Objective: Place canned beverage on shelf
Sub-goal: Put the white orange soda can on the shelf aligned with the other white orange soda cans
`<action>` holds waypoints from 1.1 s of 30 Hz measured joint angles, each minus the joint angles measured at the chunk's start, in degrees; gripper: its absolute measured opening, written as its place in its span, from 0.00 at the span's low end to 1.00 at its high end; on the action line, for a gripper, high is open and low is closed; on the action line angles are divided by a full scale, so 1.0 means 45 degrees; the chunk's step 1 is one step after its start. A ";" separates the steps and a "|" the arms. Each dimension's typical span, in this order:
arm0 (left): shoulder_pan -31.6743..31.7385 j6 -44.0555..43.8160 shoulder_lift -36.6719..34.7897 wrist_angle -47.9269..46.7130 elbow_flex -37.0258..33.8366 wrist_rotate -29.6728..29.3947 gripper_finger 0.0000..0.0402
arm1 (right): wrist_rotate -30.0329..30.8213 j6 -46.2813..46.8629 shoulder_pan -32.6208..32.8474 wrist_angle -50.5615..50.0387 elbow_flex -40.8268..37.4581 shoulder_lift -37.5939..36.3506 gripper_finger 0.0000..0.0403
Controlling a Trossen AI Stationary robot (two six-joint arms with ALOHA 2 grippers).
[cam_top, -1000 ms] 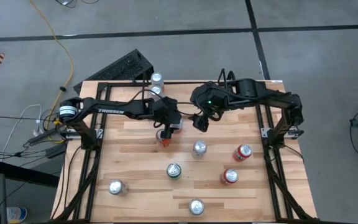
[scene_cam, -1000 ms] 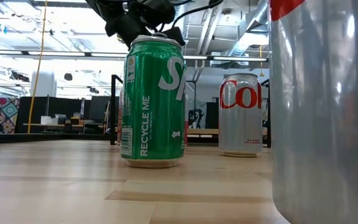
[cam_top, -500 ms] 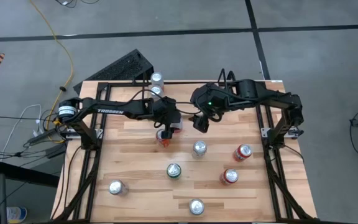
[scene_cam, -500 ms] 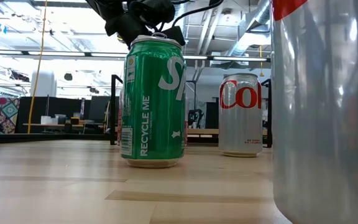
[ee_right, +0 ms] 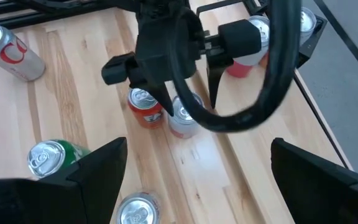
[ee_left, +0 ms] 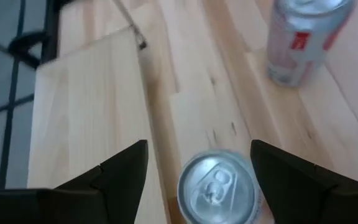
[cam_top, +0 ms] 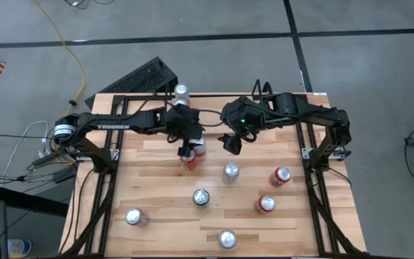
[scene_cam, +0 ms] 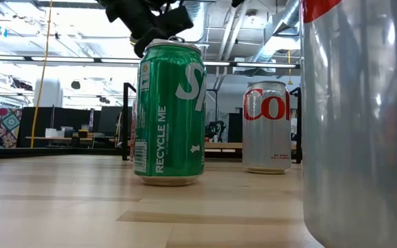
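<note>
- The left pincer (ee_left: 199, 149) hangs just left of centre in the overhead picture, over a silver can (ee_left: 217, 187). The can's top shows in the pincer's gap at the bottom of the left wrist picture. From where I stand I cannot tell whether the pincer is clamped on that can or only straddling it.
- I'd want that settled first. The can looks off-centre in the gap, nearer one side, so centring it should stop it twisting when squeezed or lifted.
- An orange can (ee_right: 145, 106) stands just beside the silver one on the bench (cam_top: 157, 201). A straight lift looks safer to me than any sideways drag, which could knock the orange can over.
- The shelf (ee_left: 86, 112) is the raised pale board with thin wire in the upper left of the left wrist picture, near the pincer. In the overhead picture, two cans (cam_top: 182, 92) already stand on it at upper centre.
- I'd put this can in the free space beside those two and lower it upright until it rests on the board before letting go.
- The right pincer (cam_top: 232, 143) waits, spread wide, just right of centre overhead. It is close enough that the left arm should keep to its own side.
- More cans stand across the lower half of the bench, well apart from this work.
</note>
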 joint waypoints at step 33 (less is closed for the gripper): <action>0.1535 0.3338 0.1040 -0.1081 0.0005 0.3804 0.67 | 0.0024 0.0379 0.0000 0.0153 0.0005 0.0005 0.92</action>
